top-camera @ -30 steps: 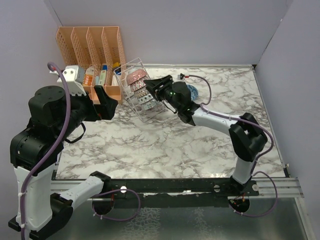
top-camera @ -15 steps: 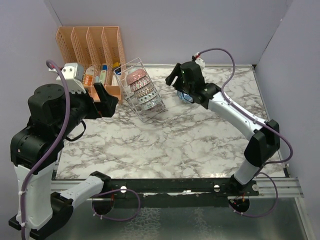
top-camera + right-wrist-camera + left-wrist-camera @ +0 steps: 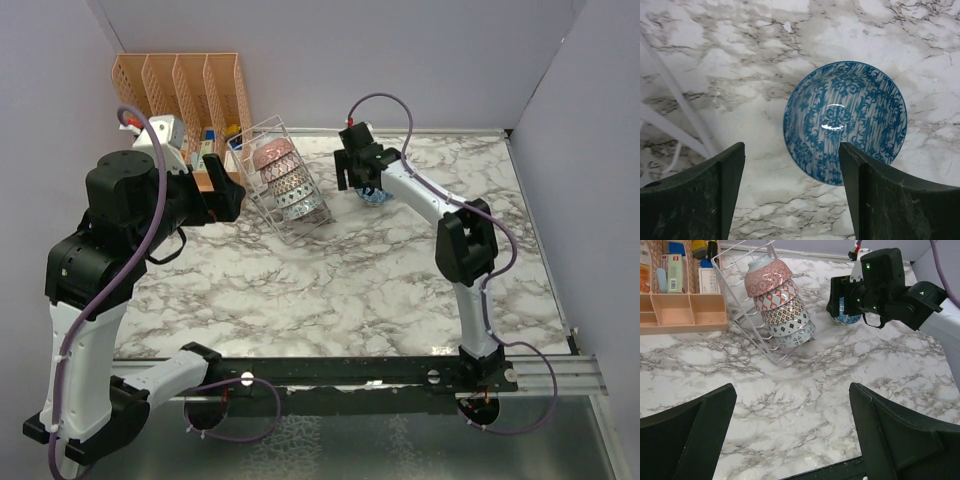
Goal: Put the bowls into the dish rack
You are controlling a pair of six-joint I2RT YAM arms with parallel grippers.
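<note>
Blue-on-white patterned bowl (image 3: 845, 122) sits upright on the marble surface (image 3: 740, 50).
Right pincer (image 3: 790, 152) hangs above it, spread wide, empty; left pincer (image 3: 792, 390) likewise; other bowls (image 3: 775, 305) stacked in the dish rack (image 3: 732, 292).

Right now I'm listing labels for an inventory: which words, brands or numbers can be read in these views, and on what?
No text can be read in any view.
Cartons in the orange organizer: they carry print, but it is too small and blurred to read.
Stacked bowls: painted patterns only, no writing.
Blue bowl: floral pattern only, no writing.
</note>
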